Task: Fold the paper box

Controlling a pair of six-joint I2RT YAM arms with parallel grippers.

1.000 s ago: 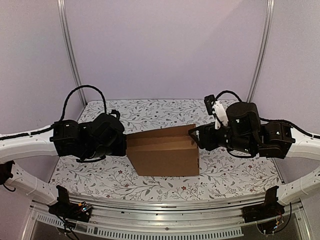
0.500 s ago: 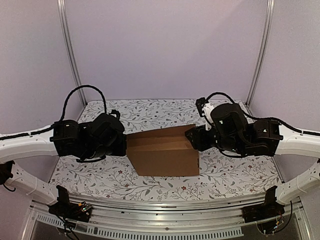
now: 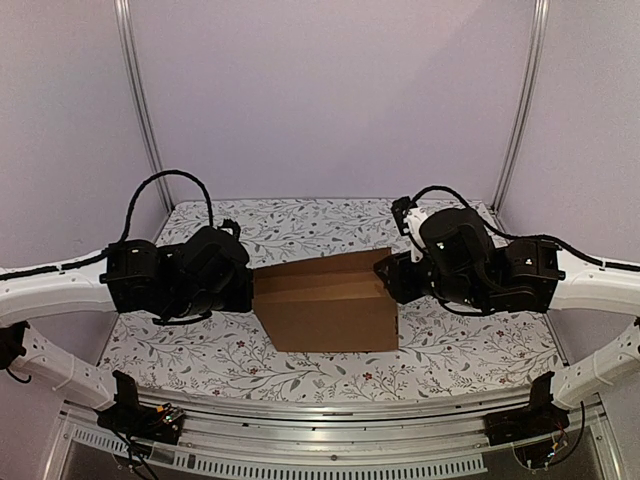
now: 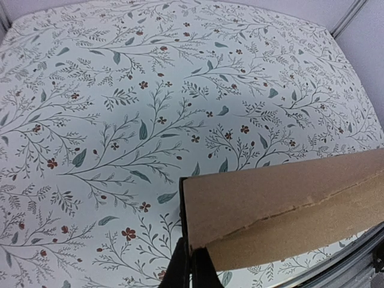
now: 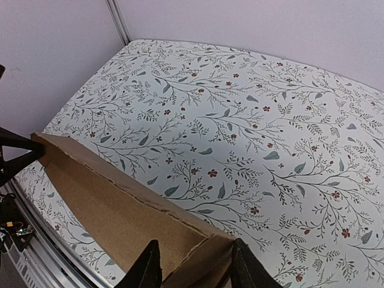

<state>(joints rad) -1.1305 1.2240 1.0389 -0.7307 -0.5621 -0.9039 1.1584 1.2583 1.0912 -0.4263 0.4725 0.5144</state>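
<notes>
The paper box [image 3: 325,305], plain brown cardboard, stands partly folded in the middle of the table, its top panels sloping. My left gripper [image 3: 250,290] is at its left end. In the left wrist view the left gripper [image 4: 192,264] is shut, pinching the corner edge of the box [image 4: 282,210]. My right gripper [image 3: 388,275] is at the box's right end. In the right wrist view the right gripper [image 5: 195,247] is open, its fingers [image 5: 151,258] spread on either side of the box's [image 5: 120,207] end corner.
The table wears a white cloth with a leaf-and-flower print [image 3: 300,225]. A metal rail [image 3: 330,415] runs along the near edge. Purple walls and two upright posts [image 3: 140,100] enclose the back and sides.
My right arm has moved slightly and turned a little at the wrist, its gripper still at the box's right end. The left arm and the box have stayed put.
</notes>
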